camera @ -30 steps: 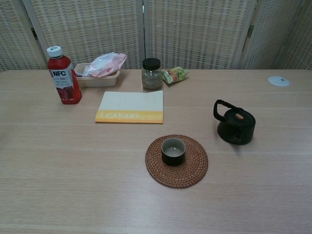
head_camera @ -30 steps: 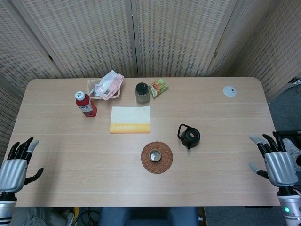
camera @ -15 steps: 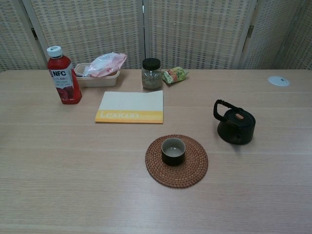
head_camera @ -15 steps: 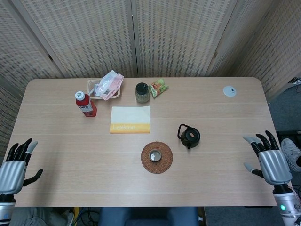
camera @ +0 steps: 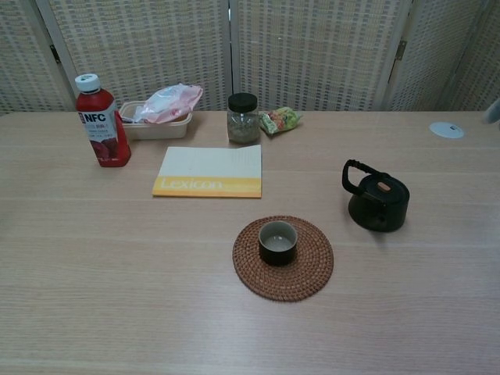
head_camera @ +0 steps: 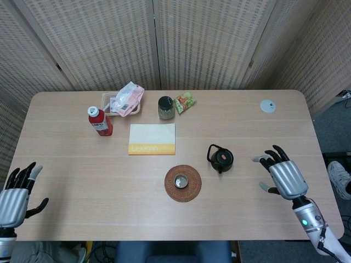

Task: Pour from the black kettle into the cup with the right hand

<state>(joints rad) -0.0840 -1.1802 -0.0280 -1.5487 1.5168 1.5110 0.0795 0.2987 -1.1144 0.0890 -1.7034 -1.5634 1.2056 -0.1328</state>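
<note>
The black kettle [head_camera: 221, 159] [camera: 378, 200] stands upright on the table, right of centre, its handle toward the left. A small dark cup [head_camera: 181, 181] [camera: 277, 241] sits on a round woven coaster [head_camera: 183, 183] [camera: 283, 258] left of and nearer than the kettle. My right hand [head_camera: 281, 175] hovers over the table to the kettle's right, fingers spread, holding nothing; in the chest view only a fingertip [camera: 492, 110] shows at the right edge. My left hand [head_camera: 16, 192] stays over the table's left front corner, fingers apart and empty.
A red juice bottle [head_camera: 100, 121], a tray with a pink bag [head_camera: 126, 99], a dark-lidded jar [head_camera: 165, 107] and a snack packet [head_camera: 185, 101] line the far side. A white and yellow booklet [head_camera: 152, 138] lies behind the coaster. A white disc [head_camera: 267, 106] sits far right.
My right hand has moved left from the table's right edge to over the tabletop, closer to the kettle. The left hand has barely moved. Kettle and cup are unmoved.
</note>
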